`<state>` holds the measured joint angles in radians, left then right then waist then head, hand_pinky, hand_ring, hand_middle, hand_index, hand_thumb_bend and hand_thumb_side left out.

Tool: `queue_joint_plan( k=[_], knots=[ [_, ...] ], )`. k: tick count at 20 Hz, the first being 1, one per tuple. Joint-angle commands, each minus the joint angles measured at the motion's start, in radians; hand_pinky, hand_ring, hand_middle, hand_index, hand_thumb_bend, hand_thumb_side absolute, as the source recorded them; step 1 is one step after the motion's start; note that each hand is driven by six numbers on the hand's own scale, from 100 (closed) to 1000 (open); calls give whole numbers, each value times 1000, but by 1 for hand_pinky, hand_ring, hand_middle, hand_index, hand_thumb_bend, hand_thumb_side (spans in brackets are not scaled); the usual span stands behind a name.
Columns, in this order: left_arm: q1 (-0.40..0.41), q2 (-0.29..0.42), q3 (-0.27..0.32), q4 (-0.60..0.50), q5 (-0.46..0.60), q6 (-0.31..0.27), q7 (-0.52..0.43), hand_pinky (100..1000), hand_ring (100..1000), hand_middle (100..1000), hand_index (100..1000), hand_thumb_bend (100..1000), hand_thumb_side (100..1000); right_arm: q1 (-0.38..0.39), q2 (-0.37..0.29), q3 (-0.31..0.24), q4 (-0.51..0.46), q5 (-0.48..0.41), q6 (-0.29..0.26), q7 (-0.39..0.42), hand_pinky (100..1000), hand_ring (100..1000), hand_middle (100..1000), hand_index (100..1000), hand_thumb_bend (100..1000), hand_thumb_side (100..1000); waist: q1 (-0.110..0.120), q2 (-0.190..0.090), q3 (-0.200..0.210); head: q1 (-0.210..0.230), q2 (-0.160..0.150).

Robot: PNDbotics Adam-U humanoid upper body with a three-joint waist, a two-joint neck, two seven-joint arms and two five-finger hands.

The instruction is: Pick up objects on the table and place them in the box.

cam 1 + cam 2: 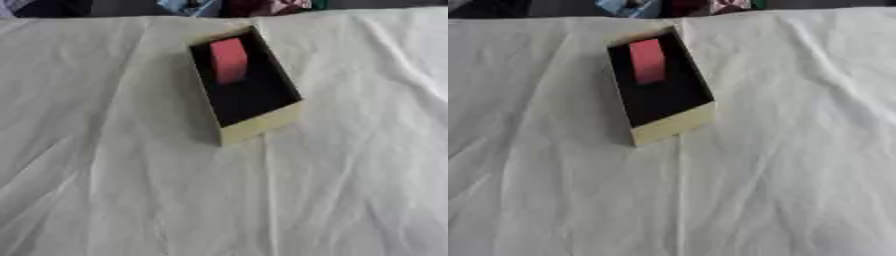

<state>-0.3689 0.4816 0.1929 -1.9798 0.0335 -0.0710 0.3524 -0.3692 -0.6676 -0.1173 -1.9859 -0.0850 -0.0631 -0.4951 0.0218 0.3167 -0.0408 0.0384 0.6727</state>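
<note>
We see a bench [105, 190] covered in a wrinkled white cloth [350, 165], and on it, up toward 12 o'clock from the middle, sits a tan box [261, 125] that is black inside and turned a little askew. In the far part of the box, at its 12 o'clock end, lies a pink-red block [229, 60], and it leans near the box's left wall. We cannot tell how our fingers are, open or curled, because neither of our hands shows in either eye view.

block [229, 59] in box [261, 125], on table [131, 190]
</note>
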Motion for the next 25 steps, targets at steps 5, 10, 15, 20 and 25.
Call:
queue_joint_plan(
  k=[5,10,15,20,25],
  knots=[
    [12,-18,28,-20,26,-43,29,564,578,595,739,100,120,-7,-31,-15,-14,11,-1,-4,860,825,778,812,100,385,-16,-3,1,5,-17],
    [19,-41,34,-20,30,-45,41,563,577,593,737,100,130,-8,-35,-15,-14,13,-1,-5,859,825,778,812,100,386,-17,-1,4,-2,-20],
    [18,-42,38,-20,26,-52,47,564,576,593,737,100,122,-8,-38,-14,-14,15,-2,-5,860,825,778,812,100,386,-15,-1,8,-7,-20],
    [19,-43,39,-20,22,-62,51,564,576,593,737,100,115,-7,-39,-14,-14,16,-1,-5,859,825,778,812,100,386,-15,-3,10,-12,-16],
    [21,-42,40,-20,21,-67,53,564,576,593,735,100,112,-6,-40,-14,-14,16,-1,-6,859,825,778,812,100,386,-15,-4,12,-11,-16]
  ],
)
